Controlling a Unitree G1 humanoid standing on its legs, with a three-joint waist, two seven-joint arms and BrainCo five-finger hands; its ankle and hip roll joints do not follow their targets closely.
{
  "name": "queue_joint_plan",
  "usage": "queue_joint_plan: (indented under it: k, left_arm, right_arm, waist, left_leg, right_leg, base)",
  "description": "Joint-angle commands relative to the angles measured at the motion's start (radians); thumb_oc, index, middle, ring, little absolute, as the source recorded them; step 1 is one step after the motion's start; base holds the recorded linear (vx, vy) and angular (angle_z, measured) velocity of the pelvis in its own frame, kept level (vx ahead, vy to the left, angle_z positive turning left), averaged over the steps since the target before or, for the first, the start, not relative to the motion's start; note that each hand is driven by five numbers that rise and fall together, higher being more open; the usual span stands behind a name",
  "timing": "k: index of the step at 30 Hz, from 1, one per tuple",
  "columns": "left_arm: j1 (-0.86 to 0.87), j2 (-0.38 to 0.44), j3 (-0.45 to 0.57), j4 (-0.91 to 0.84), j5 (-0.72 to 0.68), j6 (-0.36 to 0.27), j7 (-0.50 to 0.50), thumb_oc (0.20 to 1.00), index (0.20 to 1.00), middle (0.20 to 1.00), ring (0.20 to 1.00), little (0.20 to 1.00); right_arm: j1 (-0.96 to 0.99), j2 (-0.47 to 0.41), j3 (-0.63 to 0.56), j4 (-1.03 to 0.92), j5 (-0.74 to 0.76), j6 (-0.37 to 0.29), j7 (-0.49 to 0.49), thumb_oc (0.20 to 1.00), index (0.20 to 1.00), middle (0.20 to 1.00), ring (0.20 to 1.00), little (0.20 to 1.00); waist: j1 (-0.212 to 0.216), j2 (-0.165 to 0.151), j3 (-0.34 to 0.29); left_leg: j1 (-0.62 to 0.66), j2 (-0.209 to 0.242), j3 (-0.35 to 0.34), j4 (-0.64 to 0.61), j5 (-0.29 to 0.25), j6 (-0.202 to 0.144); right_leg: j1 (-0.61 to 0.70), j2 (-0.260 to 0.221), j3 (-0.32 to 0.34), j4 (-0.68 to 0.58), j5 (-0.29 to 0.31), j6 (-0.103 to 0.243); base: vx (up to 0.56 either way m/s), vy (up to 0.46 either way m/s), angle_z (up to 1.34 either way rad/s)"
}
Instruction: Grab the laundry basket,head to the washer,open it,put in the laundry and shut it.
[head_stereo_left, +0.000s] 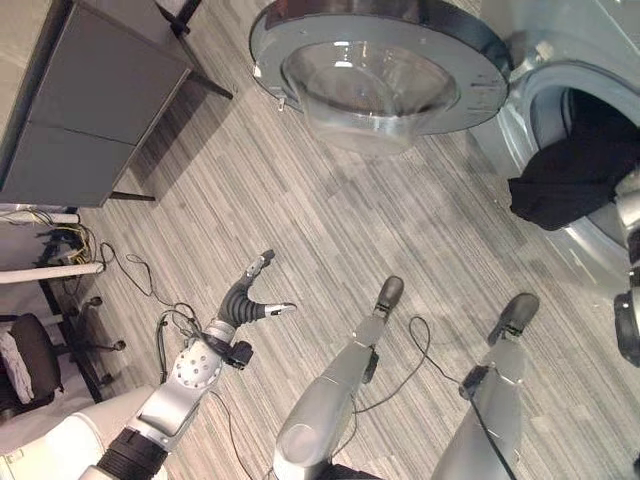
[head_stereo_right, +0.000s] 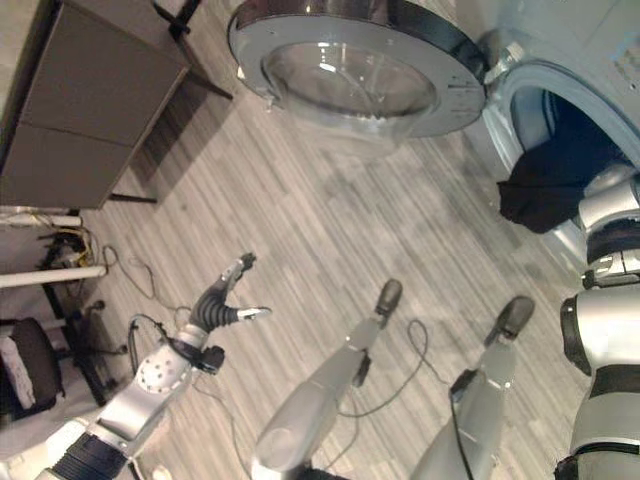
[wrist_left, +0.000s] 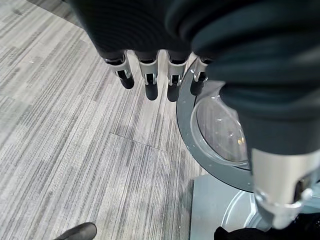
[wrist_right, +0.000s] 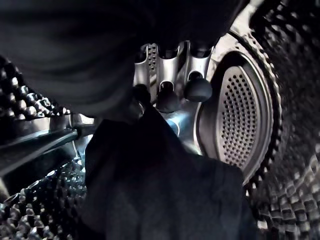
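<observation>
Nearest, the left hand (head_stereo_left: 250, 297) hangs idle over the grey plank floor (head_stereo_left: 330, 215), fingers loosely spread and thumb apart, holding nothing.

Off to the right, the right arm reaches into the washer (head_stereo_right: 560, 95). In its wrist view the right hand (wrist_right: 172, 80) sits deep in the drum (wrist_right: 240, 120), fingers curled down onto dark laundry (wrist_right: 160, 190). It looks like a pinch on the cloth's top edge, though the dimness keeps that a judgement. The garment is only half loaded: a black fold drapes over the port's lip (head_stereo_left: 565, 185).

To do this well, carry the cloth far back before letting go, then sweep that hanging fold inside so the door seal stays free.

The laundry is soft, matte and limp. The drum is hard stamped steel, studded and perforated.

Farthest, the round door (head_stereo_left: 375, 65) stands swung wide, a grey ring round a bulging clear bowl. At far left is a flat dark cabinet (head_stereo_left: 95, 95).
</observation>
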Motion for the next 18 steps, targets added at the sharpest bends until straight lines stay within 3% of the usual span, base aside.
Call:
queue_joint_plan:
  k: [1,5,8,9,10,12,15,18]
  left_arm:
    - [-0.03,-0.025,-0.026,-0.005,-0.02,-0.014,-0.01,1.0,1.0,1.0,1.0,1.0]
    - [-0.007,-0.033,-0.017,-0.012,-0.025,0.025,-0.039,1.0,1.0,1.0,1.0,1.0]
    - [0.008,-0.019,-0.017,-0.017,-0.012,0.026,-0.053,1.0,1.0,1.0,1.0,1.0]
    - [0.01,-0.021,-0.017,-0.018,-0.003,0.026,-0.055,1.0,1.0,1.0,1.0,1.0]
    - [0.013,-0.016,-0.017,-0.018,-0.002,0.026,-0.055,1.0,1.0,1.0,1.0,1.0]
    - [0.013,-0.016,-0.009,-0.017,0.001,0.021,-0.05,1.0,1.0,1.0,1.0,1.0]
    - [0.021,-0.011,-0.007,-0.016,0.001,0.019,-0.051,1.0,1.0,1.0,1.0,1.0]
    - [0.024,-0.026,0.01,-0.005,-0.004,0.007,-0.057,1.0,1.0,1.0,1.0,1.0]
  right_arm:
    - [-0.358,-0.155,0.116,0.093,0.457,-0.219,0.358,1.0,1.0,1.0,1.0,1.0]
    - [-0.213,-0.064,-0.085,0.059,0.94,-0.349,0.518,1.0,1.0,1.0,1.0,1.0]
    - [-0.106,-0.007,-0.208,0.026,1.127,-0.432,0.58,1.0,1.0,1.0,1.0,1.0]
    - [-0.024,0.083,-0.339,-0.057,1.372,-0.53,0.644,1.0,1.0,1.0,1.0,1.0]
    - [-0.01,0.087,-0.347,-0.063,1.379,-0.535,0.648,1.0,1.0,1.0,1.0,1.0]
    - [0.066,0.161,-0.414,-0.175,1.474,-0.615,0.689,1.0,1.0,1.0,1.0,1.0]
    - [0.134,0.204,-0.437,-0.267,1.468,-0.641,0.701,1.0,1.0,1.0,1.0,1.0]
    - [0.315,0.248,-0.447,-0.479,1.309,-0.697,0.702,1.0,1.0,1.0,1.0,1.0]
  waist:
    - [-0.018,0.029,-0.028]
    - [-0.037,0.019,-0.015]
    - [-0.038,0.005,-0.011]
    - [-0.042,0.002,-0.004]
    - [-0.041,-0.003,-0.006]
    - [-0.041,-0.006,-0.002]
    - [-0.044,-0.015,0.0]
    - [-0.064,-0.019,0.017]
  left_leg:
    - [0.056,0.058,0.036,-0.057,-0.058,-0.02]
    - [0.065,0.064,0.054,-0.06,-0.066,-0.021]
    - [0.068,0.066,0.058,-0.057,-0.072,-0.021]
    - [0.072,0.066,0.06,-0.057,-0.08,-0.021]
    - [0.073,0.066,0.06,-0.057,-0.08,-0.021]
    - [0.077,0.065,0.063,-0.053,-0.087,-0.02]
    - [0.08,0.065,0.065,-0.049,-0.089,-0.019]
    - [0.081,0.063,0.066,-0.04,-0.09,-0.017]
  right_leg:
    - [0.012,0.065,0.045,0.177,-0.242,-0.029]
    - [0.024,0.074,0.046,0.159,-0.239,-0.036]
    - [0.035,0.079,0.045,0.146,-0.238,-0.038]
    - [0.044,0.083,0.048,0.136,-0.237,-0.037]
    - [0.047,0.084,0.048,0.135,-0.237,-0.037]
    - [0.057,0.087,0.048,0.125,-0.234,-0.036]
    - [0.064,0.088,0.048,0.12,-0.231,-0.035]
    - [0.073,0.084,0.049,0.112,-0.225,-0.033]
  base:
    - [0.02,0.003,0.04]
    - [0.01,0.001,0.04]
    - [0.01,-0.025,-0.02]
    - [0.02,-0.034,-0.04]
    - [0.02,-0.018,-0.09]
    - [0.01,0.006,-0.09]
    - [0.0,-0.002,-0.06]
    - [-0.01,-0.006,-0.05]
